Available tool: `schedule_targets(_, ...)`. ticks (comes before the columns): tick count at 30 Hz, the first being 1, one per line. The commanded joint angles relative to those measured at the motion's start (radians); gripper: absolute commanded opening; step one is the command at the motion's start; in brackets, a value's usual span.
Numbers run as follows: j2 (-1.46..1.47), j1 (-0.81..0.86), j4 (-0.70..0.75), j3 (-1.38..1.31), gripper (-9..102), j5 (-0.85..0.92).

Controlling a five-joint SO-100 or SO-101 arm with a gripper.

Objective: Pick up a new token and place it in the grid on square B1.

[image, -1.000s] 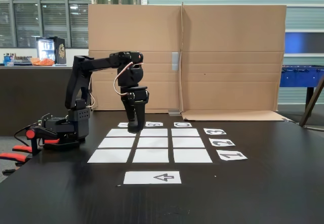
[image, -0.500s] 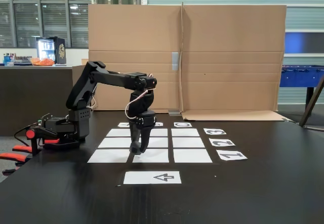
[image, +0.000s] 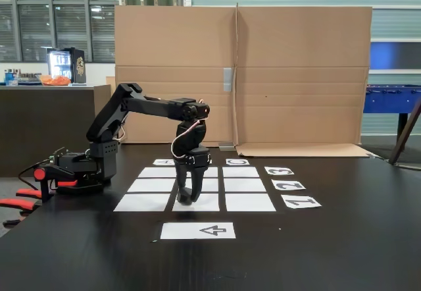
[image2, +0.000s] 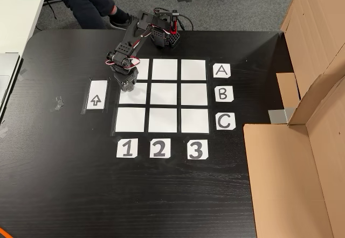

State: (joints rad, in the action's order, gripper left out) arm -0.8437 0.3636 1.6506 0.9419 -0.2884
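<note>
The grid of nine white squares lies on the black table. My gripper points straight down over square B1, the middle cell of the row nearest the arrow sheet. Its tips are at or just above the paper. The fingers narrow onto a small dark lump, the token, at their tips. In the other view the gripper's body hides the token and the upper part of the square.
A white arrow sheet lies just beyond B1. Letter cards and number cards edge the grid. The arm base, a cardboard wall, and a person's legs are nearby.
The arm has lowered, carrying the gripper slightly sideways to B1 in the near row.
</note>
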Motion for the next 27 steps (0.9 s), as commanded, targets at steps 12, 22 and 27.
schedule_targets(12,0.025,-0.075,-0.006,-0.051,17,-0.011)
schedule_targets(22,0.028,-0.069,-0.028,-0.054,17,-0.012)
schedule_targets(27,0.028,-0.067,-0.034,-0.054,17,-0.012)
